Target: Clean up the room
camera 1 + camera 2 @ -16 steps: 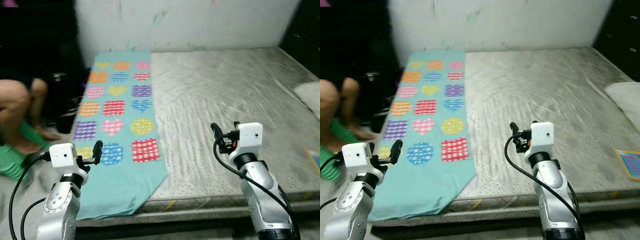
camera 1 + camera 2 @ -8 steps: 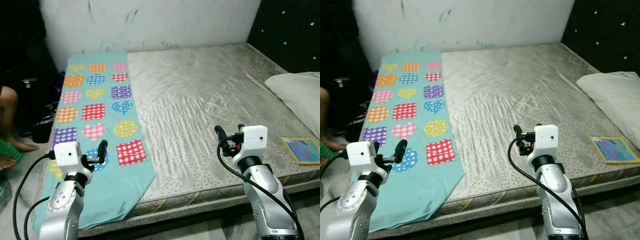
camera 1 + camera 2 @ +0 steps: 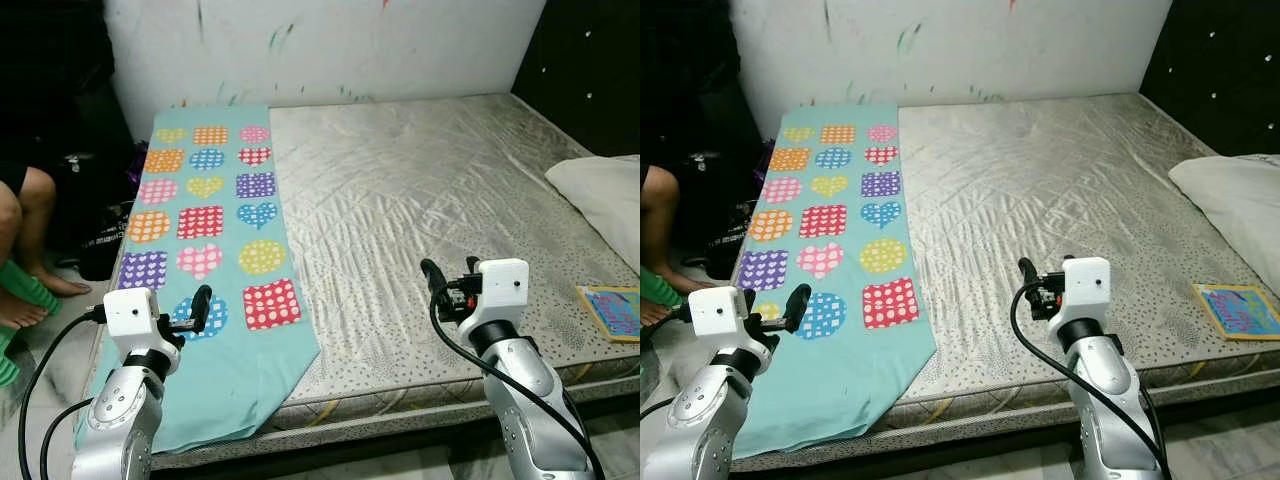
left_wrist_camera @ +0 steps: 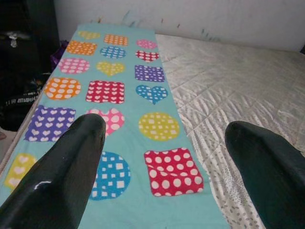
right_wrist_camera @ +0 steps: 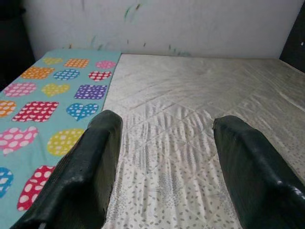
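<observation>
Your left gripper (image 4: 162,157) hangs spread wide and empty above the patterned turquoise cloth (image 3: 215,215) lying along the mattress's (image 3: 420,190) left edge; your right gripper (image 5: 164,162), equally wide and empty, hangs over bare mattress; a pillow (image 3: 605,190) and booklet (image 3: 612,310) lie right.

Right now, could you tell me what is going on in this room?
The robot stands at the foot of a bare mattress. Both grippers, left and right, are raised, fingers open, holding nothing. A teal patterned sheet lies along the mattress's left side; a pillow and colourful book sit on the right.
</observation>
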